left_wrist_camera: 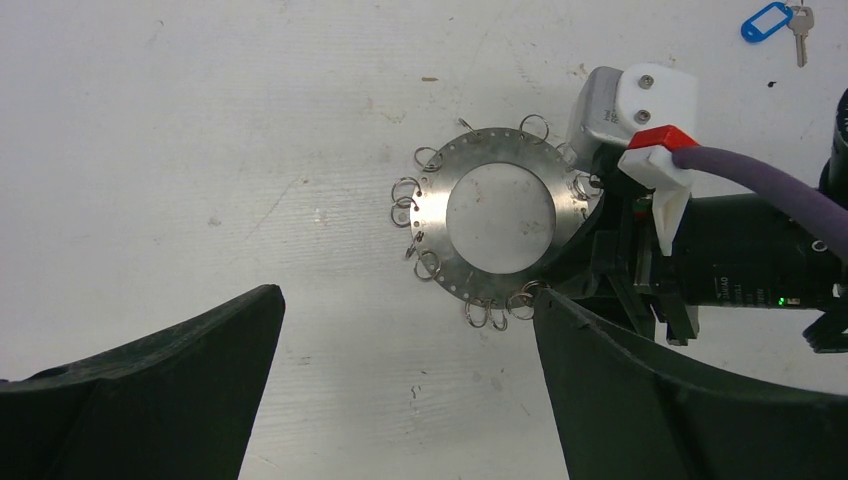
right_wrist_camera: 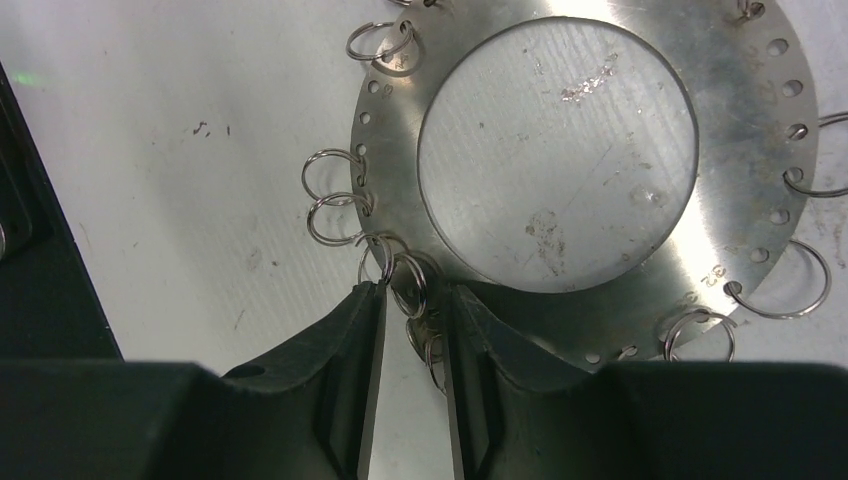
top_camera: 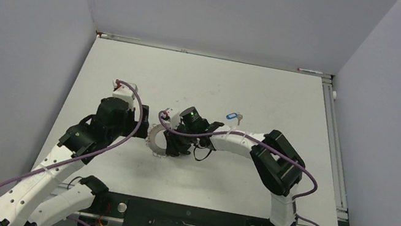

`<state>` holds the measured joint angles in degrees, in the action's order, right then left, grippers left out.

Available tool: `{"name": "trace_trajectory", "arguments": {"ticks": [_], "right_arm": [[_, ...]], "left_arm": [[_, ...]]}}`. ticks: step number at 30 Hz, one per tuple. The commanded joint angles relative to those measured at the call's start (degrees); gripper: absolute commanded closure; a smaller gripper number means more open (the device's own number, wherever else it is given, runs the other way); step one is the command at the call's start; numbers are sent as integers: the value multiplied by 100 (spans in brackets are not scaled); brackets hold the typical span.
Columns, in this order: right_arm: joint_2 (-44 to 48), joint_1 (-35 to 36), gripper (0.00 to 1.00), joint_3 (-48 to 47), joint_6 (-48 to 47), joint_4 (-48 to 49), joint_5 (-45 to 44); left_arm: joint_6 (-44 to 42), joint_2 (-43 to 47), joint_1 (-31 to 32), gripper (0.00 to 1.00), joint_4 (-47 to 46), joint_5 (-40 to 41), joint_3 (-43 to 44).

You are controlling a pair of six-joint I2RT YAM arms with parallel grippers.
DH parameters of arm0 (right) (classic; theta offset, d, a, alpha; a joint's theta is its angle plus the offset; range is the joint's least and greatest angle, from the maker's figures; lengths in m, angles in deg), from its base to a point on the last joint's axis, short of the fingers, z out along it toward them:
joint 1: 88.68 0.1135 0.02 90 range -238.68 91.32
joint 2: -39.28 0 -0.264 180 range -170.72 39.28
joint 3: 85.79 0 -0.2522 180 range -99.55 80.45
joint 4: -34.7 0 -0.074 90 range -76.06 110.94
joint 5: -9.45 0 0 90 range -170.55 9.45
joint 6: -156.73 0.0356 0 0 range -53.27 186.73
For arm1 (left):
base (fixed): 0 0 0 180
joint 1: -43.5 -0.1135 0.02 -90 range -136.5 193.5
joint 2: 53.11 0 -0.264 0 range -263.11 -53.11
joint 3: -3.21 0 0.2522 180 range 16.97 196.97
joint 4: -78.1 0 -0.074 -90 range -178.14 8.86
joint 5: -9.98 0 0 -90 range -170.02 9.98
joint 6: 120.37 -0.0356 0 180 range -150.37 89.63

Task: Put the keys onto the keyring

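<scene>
Grey keyring (right_wrist_camera: 740,230) rests, looped rim between near-closed right jaws, grip unclear; left jaws gape.

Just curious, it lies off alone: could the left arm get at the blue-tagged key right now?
Probably not straight away. The right arm lies between the open left gripper and the blue-tagged key, with the right gripper down at the keyring's edge.

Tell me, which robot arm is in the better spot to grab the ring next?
Right, probably. The right gripper has its fingers either side of the small loops on the ring's edge; the left gripper hangs wide open, off the ring.
</scene>
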<state>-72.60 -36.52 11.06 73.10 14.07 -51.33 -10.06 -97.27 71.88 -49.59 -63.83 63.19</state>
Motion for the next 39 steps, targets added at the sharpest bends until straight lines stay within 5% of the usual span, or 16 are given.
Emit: {"name": "trace_trajectory", "arguments": {"ticks": [1, 15, 20, 39], "right_arm": [[-175, -16, 72, -281, -218, 0, 274], [-141, -194, 87, -252, -247, 55, 489], [115, -391, 75, -41, -50, 378, 864], [-202, -415, 72, -31, 196, 638, 1256]], "left_arm": [[-54, 19, -26, 7, -202, -35, 1], [-63, 23, -26, 7, -199, -36, -7], [-63, 22, -26, 7, -206, -28, -7], [-72, 8, -26, 7, -205, -23, -7]]}}
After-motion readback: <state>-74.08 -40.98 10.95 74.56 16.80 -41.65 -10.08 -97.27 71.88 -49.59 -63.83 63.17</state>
